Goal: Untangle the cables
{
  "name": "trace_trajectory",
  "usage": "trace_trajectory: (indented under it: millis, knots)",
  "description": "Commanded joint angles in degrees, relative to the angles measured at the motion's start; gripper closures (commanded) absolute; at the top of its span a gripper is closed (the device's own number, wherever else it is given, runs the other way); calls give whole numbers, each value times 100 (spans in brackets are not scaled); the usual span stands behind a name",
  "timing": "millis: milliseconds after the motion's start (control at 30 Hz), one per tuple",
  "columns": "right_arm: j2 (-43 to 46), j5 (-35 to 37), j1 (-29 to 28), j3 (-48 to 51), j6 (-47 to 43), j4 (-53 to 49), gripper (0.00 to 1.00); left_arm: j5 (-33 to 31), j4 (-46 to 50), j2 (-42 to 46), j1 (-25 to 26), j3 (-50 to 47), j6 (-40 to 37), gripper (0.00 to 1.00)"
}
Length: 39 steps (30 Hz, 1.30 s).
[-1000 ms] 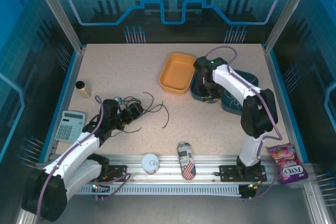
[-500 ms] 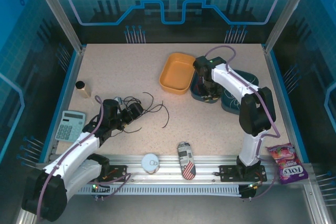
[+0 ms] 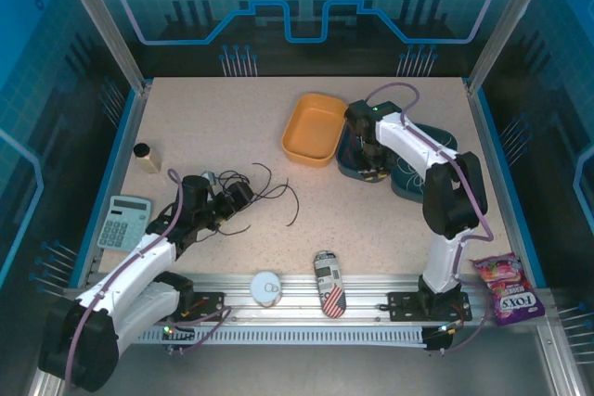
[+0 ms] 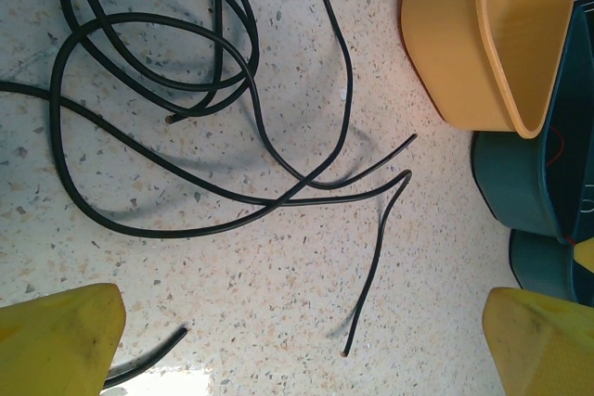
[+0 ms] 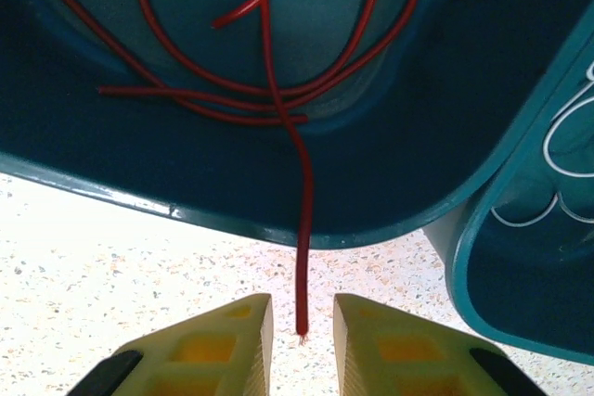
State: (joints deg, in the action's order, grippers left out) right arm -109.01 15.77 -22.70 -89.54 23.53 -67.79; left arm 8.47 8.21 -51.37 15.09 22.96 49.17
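Observation:
Black cables (image 4: 350, 76) lie in loose overlapping loops on the speckled table; in the top view these black cables (image 3: 269, 183) sit just right of my left gripper (image 3: 239, 194). In its wrist view my left gripper (image 4: 302, 350) is open, its yellow fingers (image 4: 56, 340) wide apart with only a loose black end between them. A red cable (image 5: 304, 210) lies coiled in a teal bowl (image 5: 445, 90), and one end hangs over the rim. My right gripper (image 5: 302, 322) is open by a narrow gap, and that red end sits between the fingers untouched. A white cable (image 5: 548, 143) lies in the neighbouring teal bowl.
An orange bowl (image 3: 314, 129) stands left of the two teal bowls (image 3: 418, 173). A calculator (image 3: 123, 222) and a small bottle (image 3: 144, 156) are at the left. A patterned can (image 3: 328, 283), a white tin (image 3: 265, 287) and a candy bag (image 3: 506, 289) lie along the near edge.
The right arm has shifted slightly over the teal bowl. The left arm and the black cables have not moved.

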Motion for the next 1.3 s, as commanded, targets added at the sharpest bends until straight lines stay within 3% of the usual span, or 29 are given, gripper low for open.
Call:
trace_trajectory:
  millis: [0,300,500,1067,1267]
  knots:
    - [-76,-92,73,42,-29,-6,78,23,-83,46,-59,-131,-21,1]
    - [-116,151,133,-207,-118,-174,96,23,-85,57,-60,-116,-26,1]
    - [-389,107,322,-694,-468,-235,97,31,-83,57,-59,-118,-26,1]
    - [-2321,-55,661,-2226,-1096,-548,100,54,-37,85,-59,-87,-37,1]
    - [-2267,-25,627,-2306,-1060,-649,99,17,-2,97,-61,-59,-48,1]
